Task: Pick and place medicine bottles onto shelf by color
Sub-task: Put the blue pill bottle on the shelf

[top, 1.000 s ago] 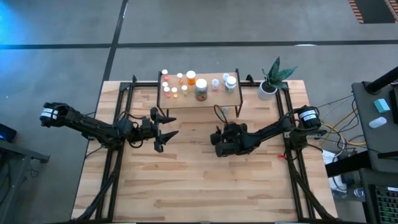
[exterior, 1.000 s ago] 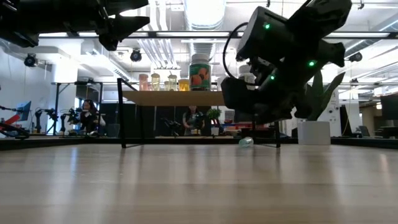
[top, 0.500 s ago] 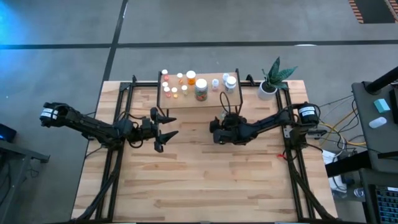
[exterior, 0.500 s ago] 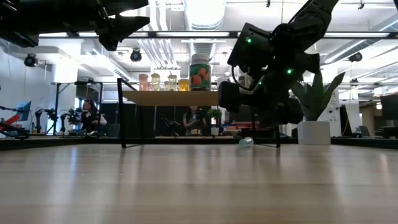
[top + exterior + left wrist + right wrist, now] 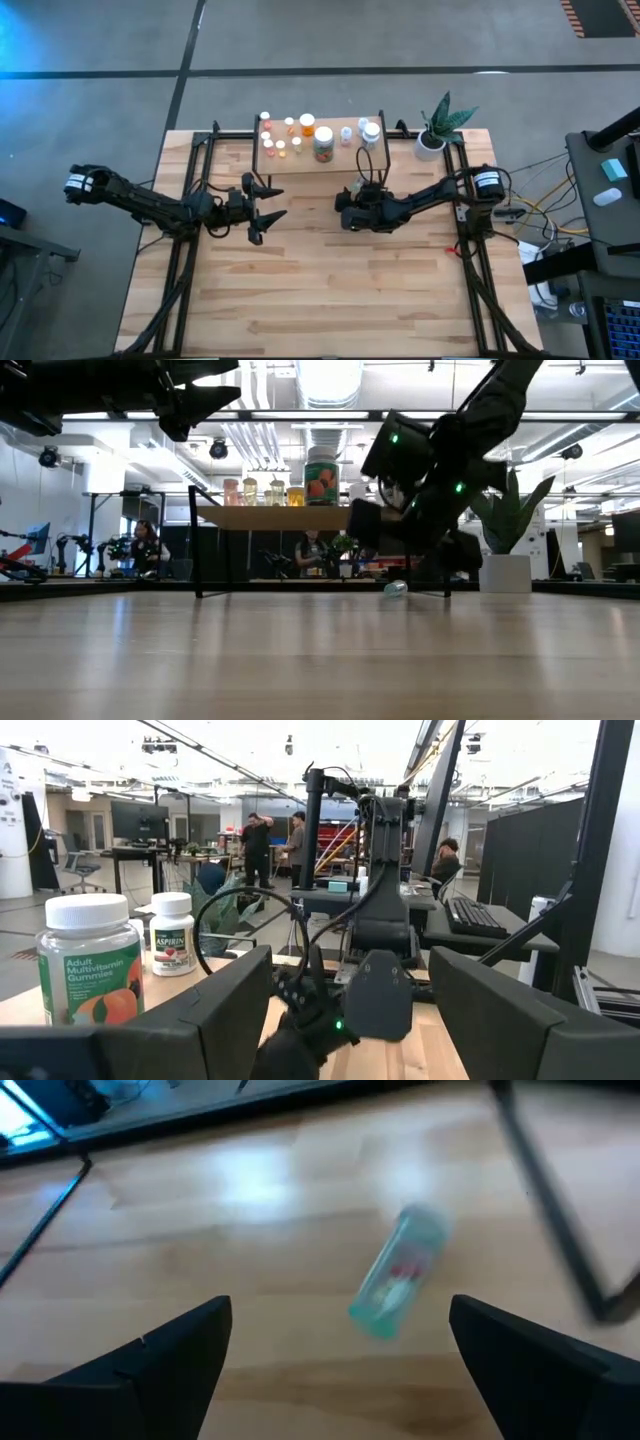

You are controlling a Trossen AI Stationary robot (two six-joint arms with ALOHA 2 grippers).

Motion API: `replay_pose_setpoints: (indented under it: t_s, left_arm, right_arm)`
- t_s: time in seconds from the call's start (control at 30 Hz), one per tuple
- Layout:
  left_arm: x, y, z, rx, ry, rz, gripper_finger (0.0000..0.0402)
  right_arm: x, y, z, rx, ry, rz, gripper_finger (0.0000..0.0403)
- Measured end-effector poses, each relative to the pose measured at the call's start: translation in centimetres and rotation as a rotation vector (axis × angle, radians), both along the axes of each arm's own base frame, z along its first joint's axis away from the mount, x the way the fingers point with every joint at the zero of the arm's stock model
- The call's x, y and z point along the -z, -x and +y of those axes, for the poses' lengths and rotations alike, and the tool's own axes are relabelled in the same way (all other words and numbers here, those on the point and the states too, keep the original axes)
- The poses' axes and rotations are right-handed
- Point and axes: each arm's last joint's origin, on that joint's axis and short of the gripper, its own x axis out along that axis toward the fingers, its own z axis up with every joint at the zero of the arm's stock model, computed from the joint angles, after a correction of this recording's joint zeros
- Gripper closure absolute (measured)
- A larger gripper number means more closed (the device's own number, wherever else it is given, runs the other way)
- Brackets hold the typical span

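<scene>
Right wrist view: a small green-tinted vial (image 5: 398, 1285) lies on its side on the wooden table (image 5: 250, 1200), between and beyond the right gripper's spread fingers (image 5: 170, 1355), not yet touched. In the low view the same vial (image 5: 396, 589) rests on the tabletop beneath the shelf (image 5: 280, 517), beside 1 of its black legs, and the right gripper (image 5: 365, 525) hangs above and in front of it with jaws apart.

Handling, as a judgement: the vial looks like light, rigid plastic with a smooth round wall, so it is likely to roll or skid if nudged from 1 side. The best hold is probably across the middle of its barrel, the fingers closing square to its long axis, with modest force.

High view: the remaining medicine bottles (image 5: 323, 145) stand upright on the shelf (image 5: 340, 160), the orange ones grouped toward the left end and pale ones toward the right; a potted plant (image 5: 435, 130) stands off the shelf's right end. The left gripper (image 5: 262, 212) waits with fingers apart over the table, well clear of the shelf.

Change from the earlier frames: the right gripper (image 5: 347, 207) has moved from mid-table toward the shelf's front right leg and dropped lower in the low view. The left arm, the shelved bottles and the vial have not shifted.
</scene>
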Motion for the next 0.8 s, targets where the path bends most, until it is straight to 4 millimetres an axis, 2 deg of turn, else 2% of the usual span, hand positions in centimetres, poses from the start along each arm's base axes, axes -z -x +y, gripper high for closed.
replay_pose_setpoints:
  t_s: [0.2, 0.63, 0.8]
  left_arm:
    - [0.1, 0.0, 0.0, 0.000, 0.001, 0.003, 0.0147]
    - [0.1, 0.0, 0.0, 0.000, 0.000, 0.003, 0.0147]
    - [0.1, 0.0, 0.0, 0.000, 0.001, 0.003, 0.0147]
  right_arm:
    - [2.2, -0.3, -0.2, -0.010, -0.012, 0.038, 0.0037]
    - [2.4, -0.1, -1.4, 0.020, -0.016, 0.061, 0.0038]
    - [2.4, -0.1, -1.5, 0.015, -0.024, 0.071, 0.0065]
